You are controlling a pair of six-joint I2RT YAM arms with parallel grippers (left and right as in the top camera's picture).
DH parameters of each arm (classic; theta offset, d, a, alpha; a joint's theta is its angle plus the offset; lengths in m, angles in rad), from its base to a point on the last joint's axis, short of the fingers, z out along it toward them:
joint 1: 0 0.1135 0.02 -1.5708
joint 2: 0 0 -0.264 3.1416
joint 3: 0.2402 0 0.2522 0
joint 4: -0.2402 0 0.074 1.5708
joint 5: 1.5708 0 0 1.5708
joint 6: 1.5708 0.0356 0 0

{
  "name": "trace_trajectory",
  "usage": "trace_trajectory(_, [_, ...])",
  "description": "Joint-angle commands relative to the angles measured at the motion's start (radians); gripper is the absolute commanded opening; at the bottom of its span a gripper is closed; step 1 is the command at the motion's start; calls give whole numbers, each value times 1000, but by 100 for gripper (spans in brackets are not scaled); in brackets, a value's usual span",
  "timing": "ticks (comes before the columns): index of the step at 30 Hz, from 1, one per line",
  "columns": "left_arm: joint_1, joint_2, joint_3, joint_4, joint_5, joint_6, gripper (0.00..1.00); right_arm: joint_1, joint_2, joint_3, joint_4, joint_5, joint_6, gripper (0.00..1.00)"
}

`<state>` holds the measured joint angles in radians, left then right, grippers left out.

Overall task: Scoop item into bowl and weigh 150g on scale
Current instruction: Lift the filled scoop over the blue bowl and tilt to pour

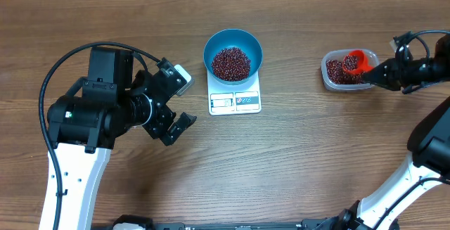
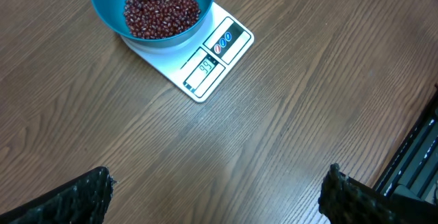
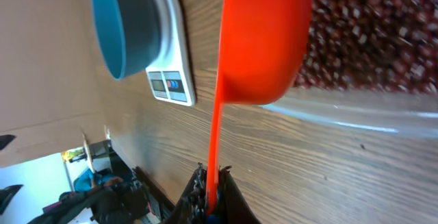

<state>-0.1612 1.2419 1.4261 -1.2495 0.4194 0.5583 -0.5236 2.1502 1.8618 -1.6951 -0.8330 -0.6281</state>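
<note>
The right fingers [image 3: 233,207] are clenched on the orange scoop [image 1: 357,61], its cup above the tub [image 1: 328,77] of beans [image 1: 339,71]. Carry level, then tip small amounts into the part-filled bowl [image 1: 211,47] on the scale [image 1: 235,102]. The left fingers [image 2: 75,200] hang released above the surface [image 1: 295,160].

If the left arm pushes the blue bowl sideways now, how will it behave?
The bowl probably slides on the smooth scale rather than tips: its beans weigh it low. The small scale may shift too. Loose beans could spill if jolted.
</note>
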Motion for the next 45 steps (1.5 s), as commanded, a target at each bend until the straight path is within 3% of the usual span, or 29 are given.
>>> trace_trajectory(1, [4, 2, 14, 0, 15, 22, 100, 8, 5, -4, 0, -89, -34, 4])
trace_trajectory(10, [4, 2, 14, 0, 15, 22, 100, 116, 4, -3, 0, -242, -36, 4])
trace_trajectory(17, [4, 2, 14, 0, 15, 22, 100, 294, 4, 7, 18, -333, -35, 4])
trace_trajectory(25, [4, 2, 14, 0, 15, 22, 100, 452, 4, 79, 40, -339, -24, 4])
trace_trajectory(28, [4, 2, 14, 0, 15, 22, 100, 503, 4, 88, 106, -330, 41, 4])
trace_trajectory(36, [4, 2, 14, 0, 15, 22, 100, 633, 4, 92, 327, -165, 275, 4])
trace_trajectory(45, [4, 2, 14, 0, 15, 22, 100, 759, 4, 180, 366, 160, 357, 4])
